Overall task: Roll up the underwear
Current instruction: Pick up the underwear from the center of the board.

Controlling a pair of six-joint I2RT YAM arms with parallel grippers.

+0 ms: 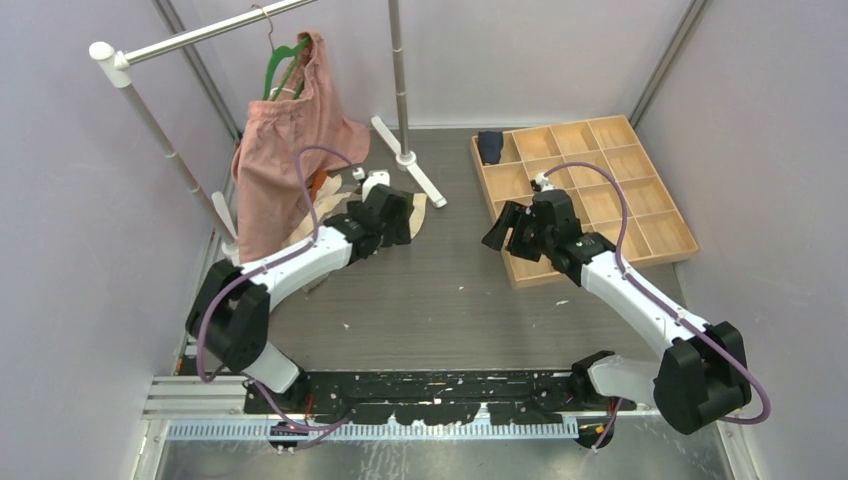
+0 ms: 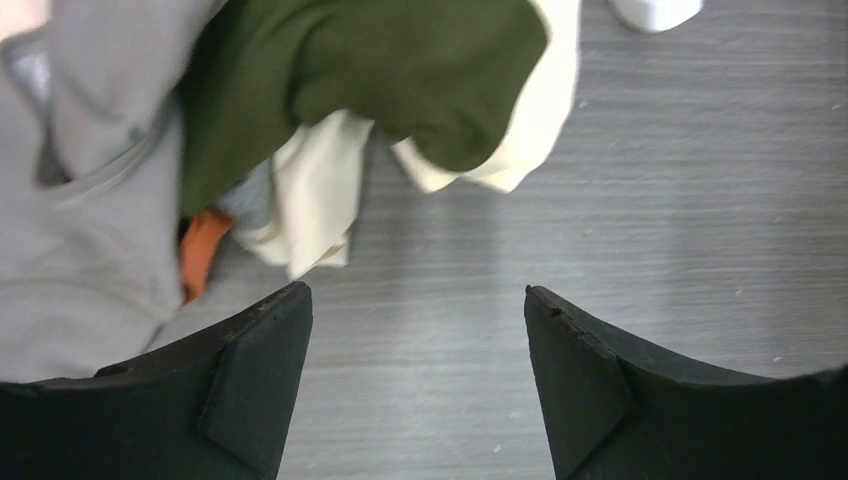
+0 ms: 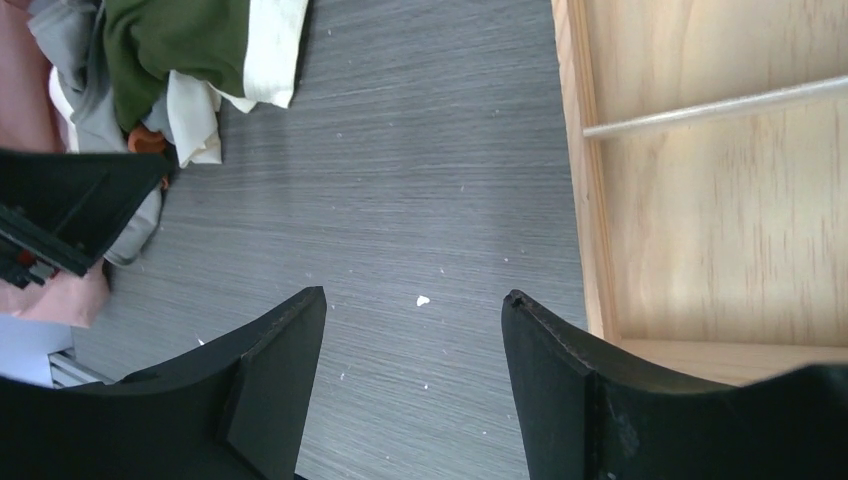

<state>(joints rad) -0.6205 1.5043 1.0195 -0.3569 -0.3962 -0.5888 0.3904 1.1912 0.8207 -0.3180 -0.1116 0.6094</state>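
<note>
My left gripper (image 2: 415, 300) stands spread, empty, near the limp, dark olive-green briefs (image 2: 370, 70); I judge their thick cream waistband (image 2: 556, 90) the firmest place to pinch

Item: left arm (image 1: 300, 260) and right arm (image 1: 630, 290), both mounted on a black base plate (image 1: 430, 385). Links were white tapered shells and joints were chunky black housings. A purple cable (image 1: 305, 185) looped along each arm. Farthest from the plate, the left gripper (image 2: 418, 300) and right gripper (image 3: 413, 298) had matte black, wedge-shaped fingers (image 2: 255, 385).
</note>
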